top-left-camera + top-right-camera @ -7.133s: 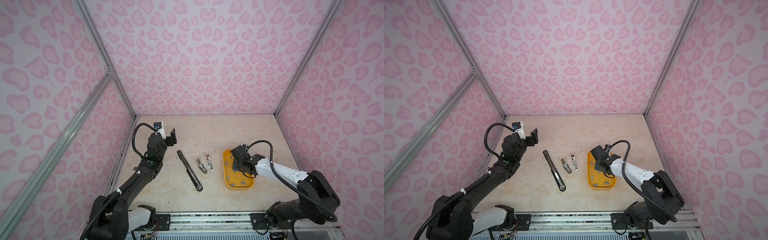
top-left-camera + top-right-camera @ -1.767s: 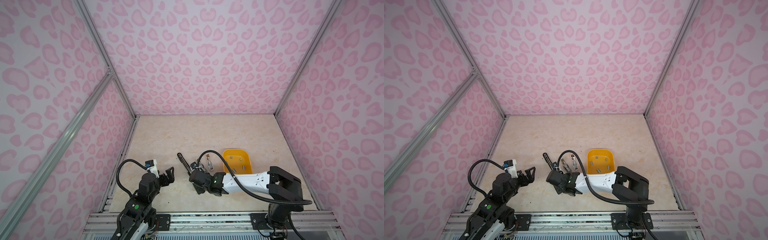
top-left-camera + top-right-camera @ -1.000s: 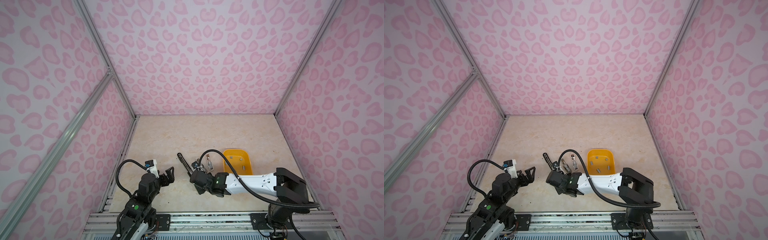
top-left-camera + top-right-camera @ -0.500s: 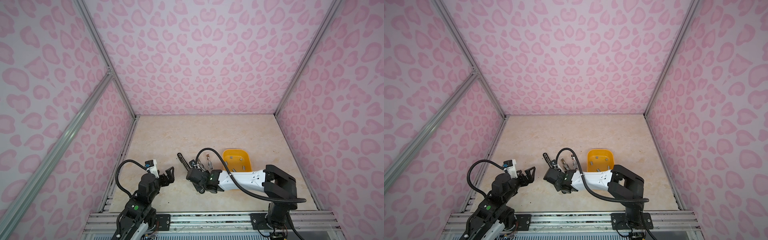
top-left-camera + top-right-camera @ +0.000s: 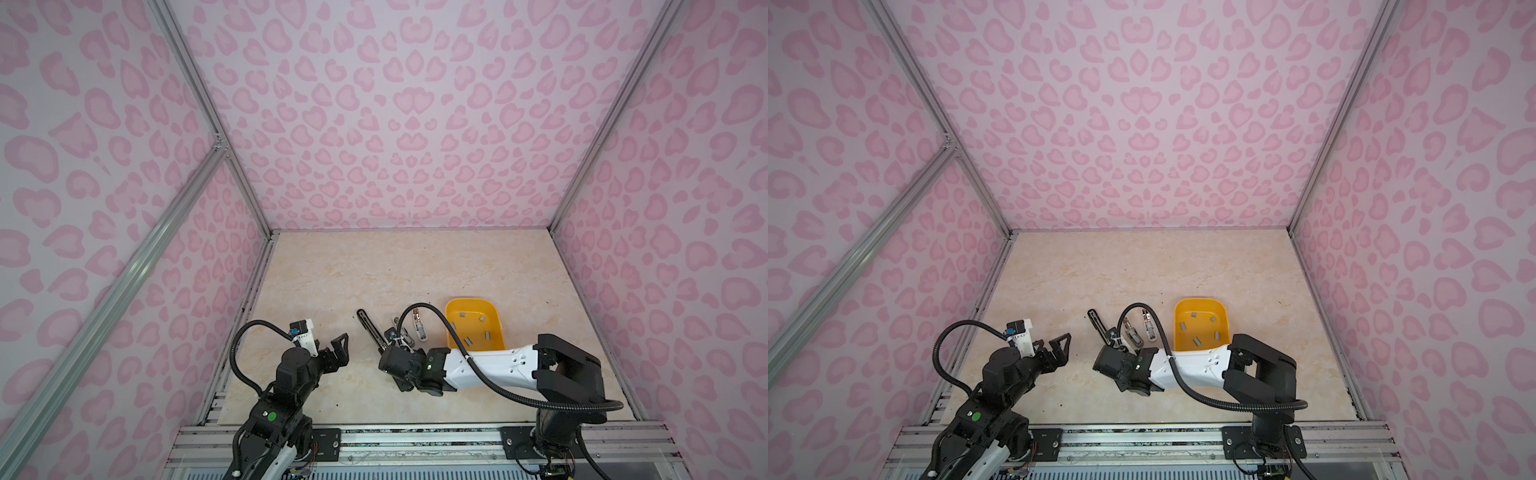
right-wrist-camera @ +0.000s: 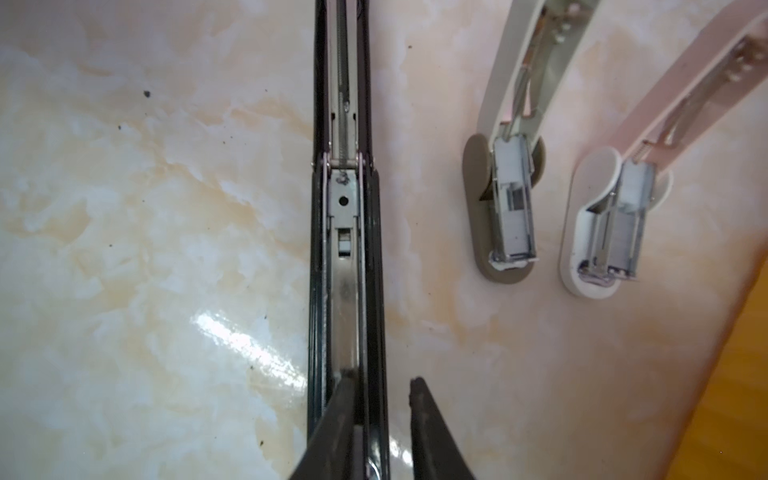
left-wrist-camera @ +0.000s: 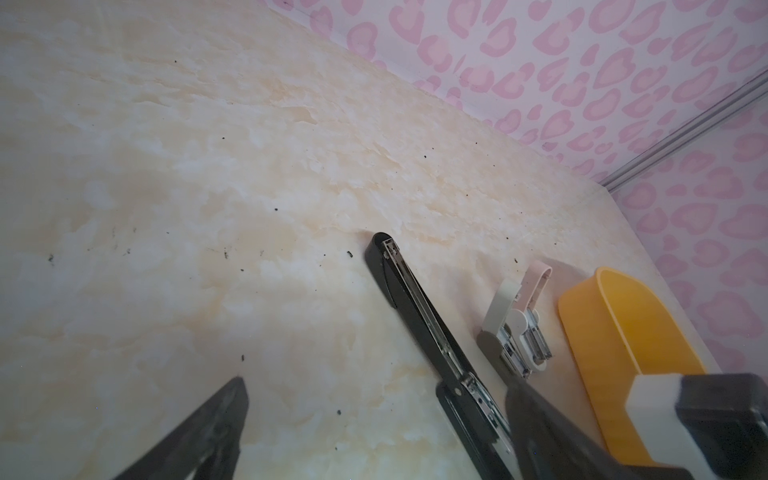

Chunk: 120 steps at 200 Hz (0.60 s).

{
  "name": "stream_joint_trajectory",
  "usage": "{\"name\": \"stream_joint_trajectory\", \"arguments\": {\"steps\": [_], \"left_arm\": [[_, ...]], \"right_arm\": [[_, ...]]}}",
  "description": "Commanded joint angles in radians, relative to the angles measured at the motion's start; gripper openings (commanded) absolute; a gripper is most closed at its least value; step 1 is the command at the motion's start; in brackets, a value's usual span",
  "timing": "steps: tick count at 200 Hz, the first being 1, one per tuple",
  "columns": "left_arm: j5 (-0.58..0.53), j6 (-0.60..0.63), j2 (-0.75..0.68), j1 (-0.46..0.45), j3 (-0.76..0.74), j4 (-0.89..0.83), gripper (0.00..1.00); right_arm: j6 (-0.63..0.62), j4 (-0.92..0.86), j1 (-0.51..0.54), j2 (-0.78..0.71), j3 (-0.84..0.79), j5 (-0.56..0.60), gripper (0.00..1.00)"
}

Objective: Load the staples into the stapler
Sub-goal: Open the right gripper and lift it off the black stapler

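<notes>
1. Since the earliest frame the right fingers [image 6: 432, 436] have left the tray [image 5: 471, 300] and crossed to the black stapler [image 5: 368, 326]; the left arm [image 5: 291, 374] has drawn back toward the front edge.
2. Nearest, the left fingers [image 5: 341, 343] hang spread wide above the surface [image 5: 415, 270], holding nothing, left of the stapler.
3. The right fingers stand a narrow gap apart over the stapler's near half; one tip sits over its metal channel, the other just outside its side wall; nothing shows pinched between them.
4. Farther, two small staplers [image 5: 1131, 330] lie opened, side by side, just right of it.
5. The staples [image 5: 468, 340] lie scattered in the yellow tray, right of those and beyond the right arm [image 5: 490, 365].
</notes>
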Motion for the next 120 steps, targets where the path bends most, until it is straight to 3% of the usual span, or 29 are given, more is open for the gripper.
{"name": "stream_joint_trajectory", "arguments": {"steps": [1, 50, 82, 96, 120], "left_arm": [[0.007, 0.001, -0.003, 0.002, -0.003, 0.013, 0.98], [-0.004, -0.018, -0.014, 0.002, 0.002, 0.026, 0.98], [-0.151, -0.239, -0.026, 0.003, -0.018, 0.041, 0.97], [-0.144, -0.247, -0.027, 0.003, -0.028, 0.063, 0.97], [-0.076, -0.174, -0.036, 0.003, -0.003, 0.045, 0.97]], "right_arm": [[0.024, -0.019, 0.011, -0.016, -0.02, 0.012, 0.25], [0.022, 0.004, 0.019, -0.122, -0.059, 0.027, 0.3], [-0.03, 0.129, 0.068, -0.285, -0.176, 0.039, 0.54], [-0.056, 0.238, 0.099, -0.356, -0.272, 0.058, 0.66], [-0.12, 0.422, 0.102, -0.398, -0.406, 0.002, 0.77]]}}
